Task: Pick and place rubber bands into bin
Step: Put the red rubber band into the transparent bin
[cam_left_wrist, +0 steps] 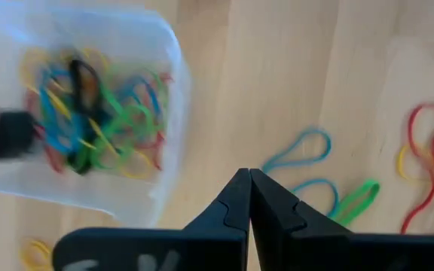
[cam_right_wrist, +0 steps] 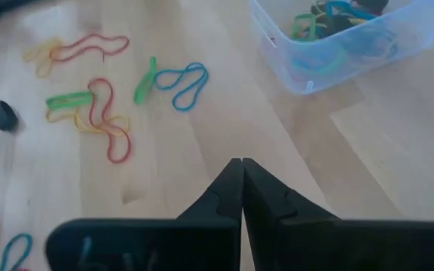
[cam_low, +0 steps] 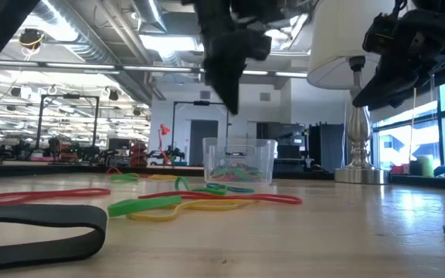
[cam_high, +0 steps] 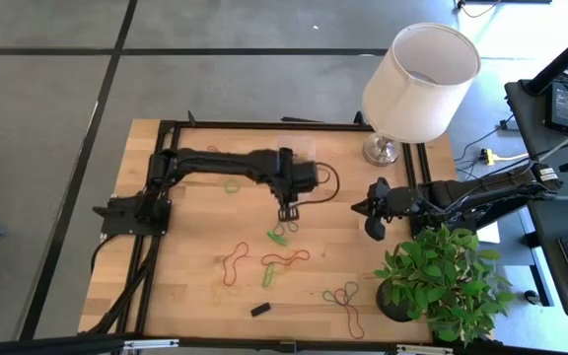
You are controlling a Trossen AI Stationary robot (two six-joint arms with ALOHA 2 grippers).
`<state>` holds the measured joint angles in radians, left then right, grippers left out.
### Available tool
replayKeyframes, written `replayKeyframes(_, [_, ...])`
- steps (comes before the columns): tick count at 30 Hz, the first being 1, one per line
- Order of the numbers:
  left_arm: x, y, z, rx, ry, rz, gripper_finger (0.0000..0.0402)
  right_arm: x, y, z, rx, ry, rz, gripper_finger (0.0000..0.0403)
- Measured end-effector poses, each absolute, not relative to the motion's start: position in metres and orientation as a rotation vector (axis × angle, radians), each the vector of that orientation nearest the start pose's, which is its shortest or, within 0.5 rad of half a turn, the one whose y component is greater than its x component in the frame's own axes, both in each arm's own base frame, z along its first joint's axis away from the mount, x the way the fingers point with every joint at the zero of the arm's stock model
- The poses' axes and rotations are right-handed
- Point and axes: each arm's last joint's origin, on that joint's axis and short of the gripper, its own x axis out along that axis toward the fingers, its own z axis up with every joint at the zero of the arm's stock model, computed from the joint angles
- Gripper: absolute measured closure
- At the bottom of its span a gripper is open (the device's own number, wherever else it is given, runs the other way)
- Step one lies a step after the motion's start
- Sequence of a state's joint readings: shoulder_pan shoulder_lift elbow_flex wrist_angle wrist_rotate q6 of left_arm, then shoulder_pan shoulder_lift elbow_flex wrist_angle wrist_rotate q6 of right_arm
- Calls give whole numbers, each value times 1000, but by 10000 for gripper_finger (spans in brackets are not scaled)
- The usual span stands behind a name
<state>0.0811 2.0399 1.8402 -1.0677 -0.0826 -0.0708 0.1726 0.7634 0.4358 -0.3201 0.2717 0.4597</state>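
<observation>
While the left gripper (cam_high: 285, 211) hangs near the bin (cam_low: 239, 161), its fingers are pressed together, empty. Bands (cam_high: 280, 236) lie near the bin. Right gripper (cam_high: 373, 229) waits beside it, closed too.

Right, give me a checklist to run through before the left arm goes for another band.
1. Left gripper empty: ok, its fingers are shut with nothing between them.
2. Fingers open for a pick: not ok, they are shut.
3. Target in reach: ok, a green band and a blue band lie on the table just ahead of the gripper.
4. Bin ready: ok, it stands upright and open on the table with bands inside.
5. Right gripper out of the way: ok, it hangs shut and empty well to the side.
6. Work left: ok, more bands lie loose on the table.
</observation>
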Motion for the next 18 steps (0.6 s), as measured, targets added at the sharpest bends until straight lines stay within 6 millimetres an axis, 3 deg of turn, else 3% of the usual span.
replayKeyframes(8, [402,8,206,-113,1360,120,400,167,21,191,261,692,-249,393])
replayKeyframes(13, [375,-10,207,-119,1295,114,400,184,26,179,269,770,-202,393])
replayKeyframes(18, [331,-19,216,-169,1208,135,399,209,34,172,268,860,-98,393])
